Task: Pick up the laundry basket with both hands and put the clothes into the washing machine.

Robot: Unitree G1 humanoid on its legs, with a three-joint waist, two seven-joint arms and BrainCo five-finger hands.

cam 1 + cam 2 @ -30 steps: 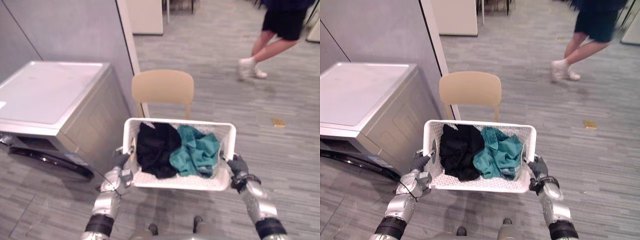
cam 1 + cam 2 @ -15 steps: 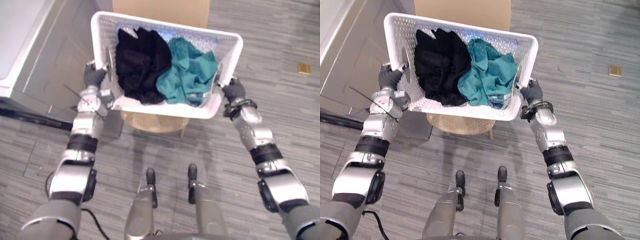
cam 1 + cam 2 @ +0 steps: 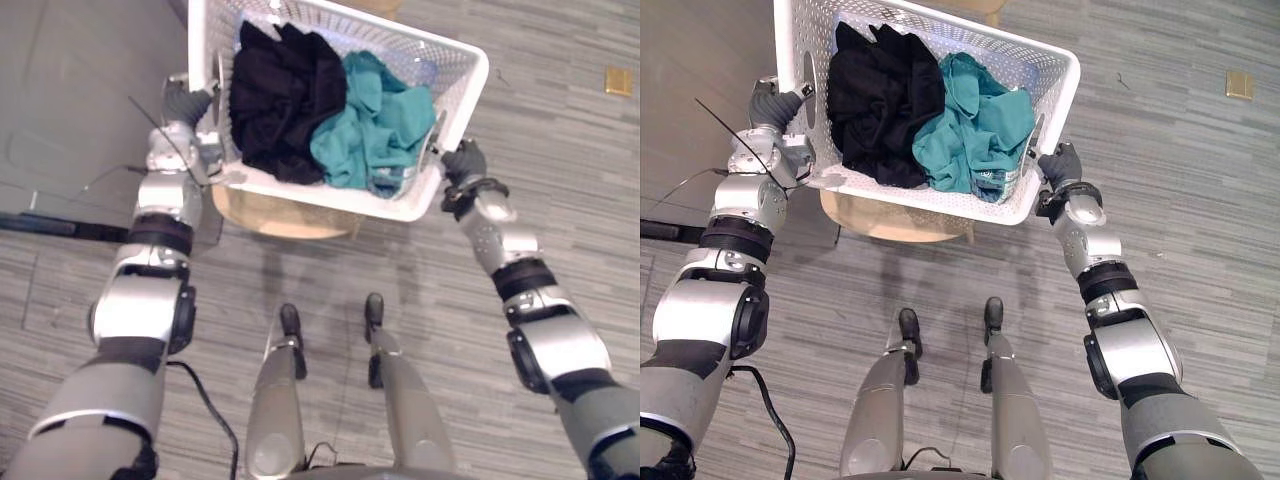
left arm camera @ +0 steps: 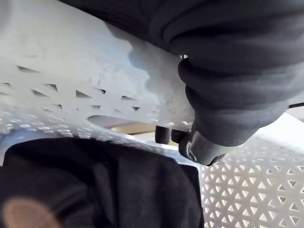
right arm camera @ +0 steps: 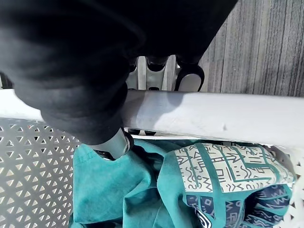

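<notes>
White basket point(image 3: 455, 60): held clear of the floor between both hands, sitting skewed in the head views
Left hand point(image 3: 183, 103): fingers point(image 4: 164, 134) hooked through the handle slot, thumb curled over the rim, clamped on the basket
Right hand point(image 3: 463, 160): fingers point(image 5: 154, 73) wrapped down the outside of the rim, thumb tucked inside, clamped as well
Clothes: black heap point(image 3: 280, 95) just inside the left fingers, teal heap point(image 3: 370, 130) against the right thumb, both loose in the basket
Chair point(image 3: 275, 215): seat just below the basket, nearer the left fingers
Washer point(image 3: 70, 100): grey panel beyond the left fingers, probably its side, with the door hidden
Risk, tilt: if one hand rises ahead of the other, the loose heaps could slide to the low wall and spill over it
Risk, grip: only the handle slots are held, so a jolt could rock it in the fingers
Risk, chair: swinging toward the washer while low could catch the basket's bottom on the seat
</notes>
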